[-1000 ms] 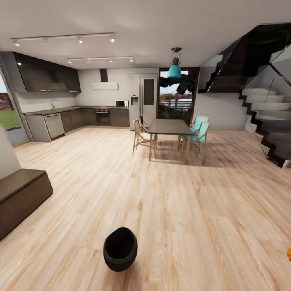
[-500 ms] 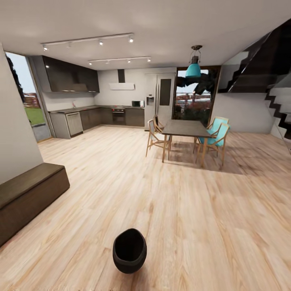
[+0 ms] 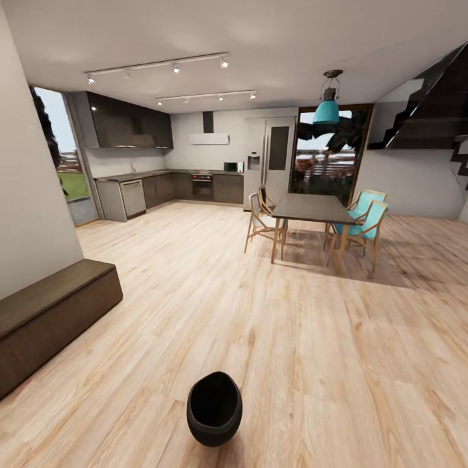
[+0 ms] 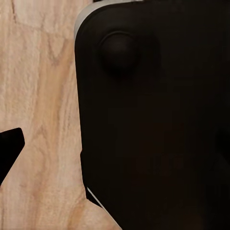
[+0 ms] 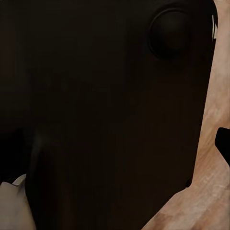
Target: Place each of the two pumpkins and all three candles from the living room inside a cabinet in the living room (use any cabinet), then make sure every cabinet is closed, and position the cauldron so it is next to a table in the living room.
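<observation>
Pale wood-plank flooring (image 3: 312, 364) filled the head view of an open-plan room, with a kitchen run at upper left and a dining table (image 3: 311, 208) with wooden and teal chairs at centre right. At lower centre the black cauldron (image 3: 214, 408) stood upright on the floor, well apart from that tabletop; its dark interior did not show whether anything lay inside. At lower left ran the long low dark brown cabinet (image 3: 55, 318), its visible front unbroken, apparently closed. As judged from this moment, the cauldron was not yet beside a table, and whether pumpkins or candles were stowed cannot be told. Both wrist views looked onto dark robot housing over the floor; each tool's opening cannot be told.
</observation>
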